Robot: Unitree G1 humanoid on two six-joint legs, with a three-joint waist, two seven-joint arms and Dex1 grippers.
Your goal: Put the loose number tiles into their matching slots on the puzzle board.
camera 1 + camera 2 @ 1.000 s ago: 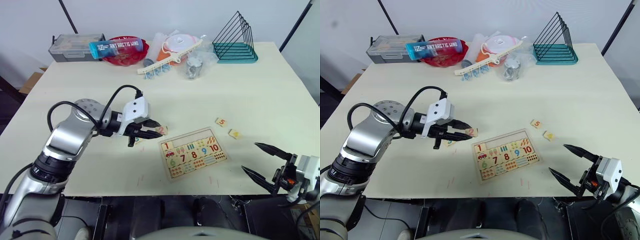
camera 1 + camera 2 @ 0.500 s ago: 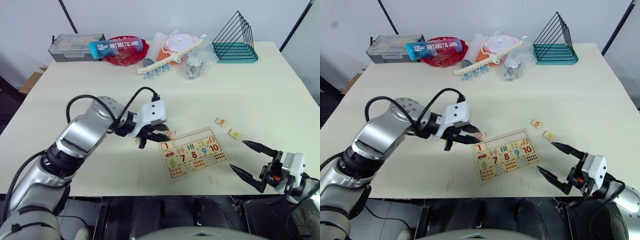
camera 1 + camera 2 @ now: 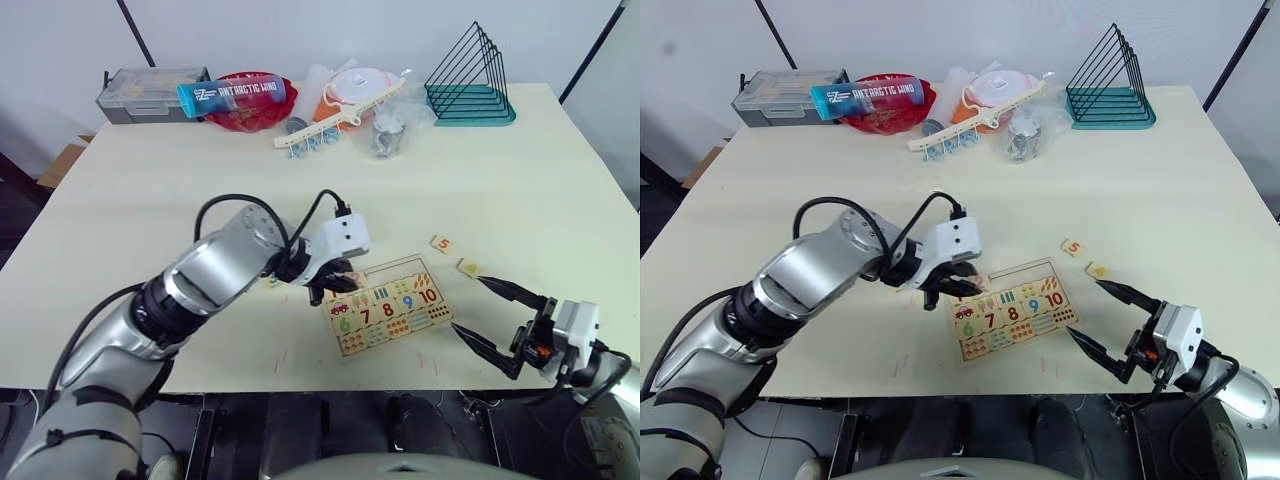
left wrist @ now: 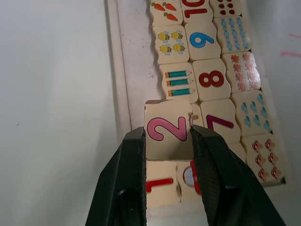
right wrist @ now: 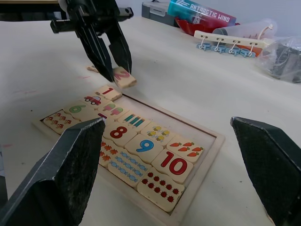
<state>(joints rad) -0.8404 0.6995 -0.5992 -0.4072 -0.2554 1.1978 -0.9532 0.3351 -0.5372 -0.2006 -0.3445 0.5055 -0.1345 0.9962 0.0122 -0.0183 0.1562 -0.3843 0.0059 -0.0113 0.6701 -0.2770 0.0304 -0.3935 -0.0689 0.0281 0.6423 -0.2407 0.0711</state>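
Cream table (image 3: pixel 560 180): left gripper (image 4: pixel 167 136) clamps tile 2 (image 4: pixel 168 130) over puzzle board (image 3: pixel 390 305); right gripper (image 3: pixel 478 315) spread wide, empty.

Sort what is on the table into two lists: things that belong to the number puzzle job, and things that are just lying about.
Belong to the job:
puzzle board
tile 2, held by the left gripper
tile 5
yellow-numeral tile
tile beside the left arm

Just lying about:
wire rack
red bowl
blue bottle
grey case
bagged items

head views from above; wrist views near the puzzle board (image 5: pixel 197 155)
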